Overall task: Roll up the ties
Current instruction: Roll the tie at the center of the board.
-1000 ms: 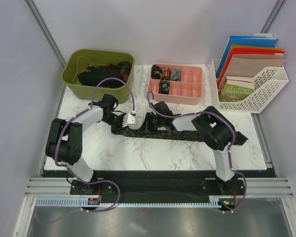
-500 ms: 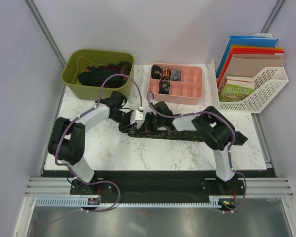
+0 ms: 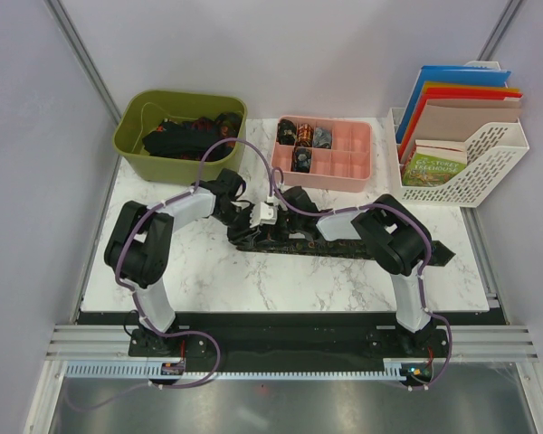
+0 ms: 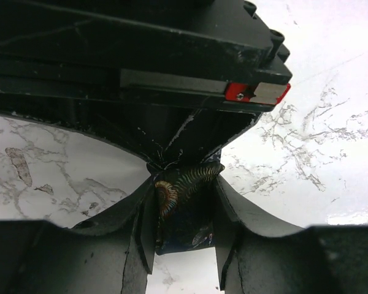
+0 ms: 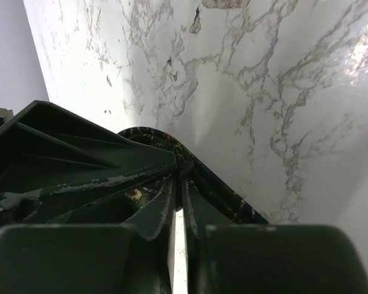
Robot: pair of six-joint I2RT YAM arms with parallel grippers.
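A long dark patterned tie (image 3: pixel 362 249) lies across the middle of the marble table (image 3: pixel 208 280). Its left end is bunched up between my two grippers. My left gripper (image 3: pixel 261 220) is closing on a folded wad of this tie (image 4: pixel 183 205), and the fabric touches both fingers (image 4: pixel 141 236). My right gripper (image 3: pixel 288 217) sits right against it from the other side. Its jaws (image 5: pixel 181 182) are almost together with only a thin slit, and the tie (image 5: pixel 230 199) curves around and into their tips. More ties fill the green bin (image 3: pixel 131 149), and rolled ones sit in the pink tray (image 3: pixel 348 167).
A white file rack (image 3: pixel 498 158) with folders and a book stands at the back right. The green bin and the pink tray stand along the back edge. The tie's wide end (image 3: pixel 442 255) reaches towards the right edge of the table.
My left gripper has slid right along the tie, drawing its left end in toward the right gripper. The right arm has stayed put, and its jaws have parted a hair.
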